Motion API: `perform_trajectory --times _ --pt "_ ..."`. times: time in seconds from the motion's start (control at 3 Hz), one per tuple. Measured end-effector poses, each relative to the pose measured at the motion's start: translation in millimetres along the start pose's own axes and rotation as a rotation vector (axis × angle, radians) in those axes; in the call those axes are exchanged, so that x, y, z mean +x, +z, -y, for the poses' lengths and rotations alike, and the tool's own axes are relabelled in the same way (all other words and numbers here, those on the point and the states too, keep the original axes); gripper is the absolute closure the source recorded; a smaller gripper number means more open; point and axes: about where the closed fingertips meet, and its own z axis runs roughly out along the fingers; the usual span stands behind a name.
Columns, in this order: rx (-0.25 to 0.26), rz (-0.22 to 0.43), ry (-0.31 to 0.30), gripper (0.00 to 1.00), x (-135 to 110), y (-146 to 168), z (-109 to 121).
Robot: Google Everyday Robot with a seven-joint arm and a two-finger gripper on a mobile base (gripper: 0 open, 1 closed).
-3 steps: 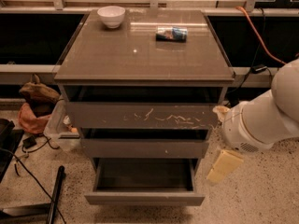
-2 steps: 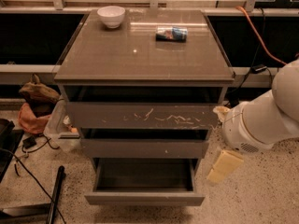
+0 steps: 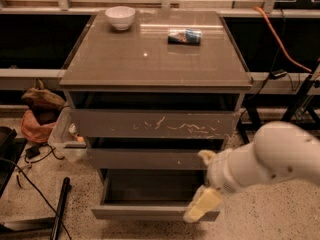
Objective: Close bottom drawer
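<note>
The bottom drawer (image 3: 150, 212) of the grey-brown cabinet stands pulled far out, its plain narrow front low in the view and its inside (image 3: 150, 186) showing dark and bare. My gripper (image 3: 202, 204) hangs at the end of the white arm (image 3: 270, 159), right at the right end of that drawer's front panel. A pale yellowish finger (image 3: 200, 206) points down and left over the panel's top edge. The middle drawer (image 3: 150, 159) with one white speck and the top drawer (image 3: 155, 124) with white scratches also stand a little out.
A white bowl (image 3: 120, 17) and a lying can (image 3: 185, 36) rest on the cabinet top (image 3: 150, 64). A bag (image 3: 40, 114) and a clear bin (image 3: 65, 134) stand on the floor at the left, with cables and a black pole (image 3: 60, 209). An orange cable (image 3: 280, 39) runs at the right.
My arm and gripper have moved left and down, from beside the cabinet's right side to the right end of the bottom drawer's front. The drawers have not visibly moved.
</note>
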Motion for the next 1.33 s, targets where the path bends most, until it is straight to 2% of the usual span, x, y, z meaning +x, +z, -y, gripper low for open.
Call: perform_trajectory --times 0.33,0.67,1.0,1.33 --pt "-0.122 0.065 0.046 0.0 13 103 -37" --pt "-0.117 0.123 0.084 0.0 19 167 -35" --pt "-0.042 0.156 0.112 0.0 19 181 -15" --pt "-0.039 0.156 0.11 0.0 18 181 -14"
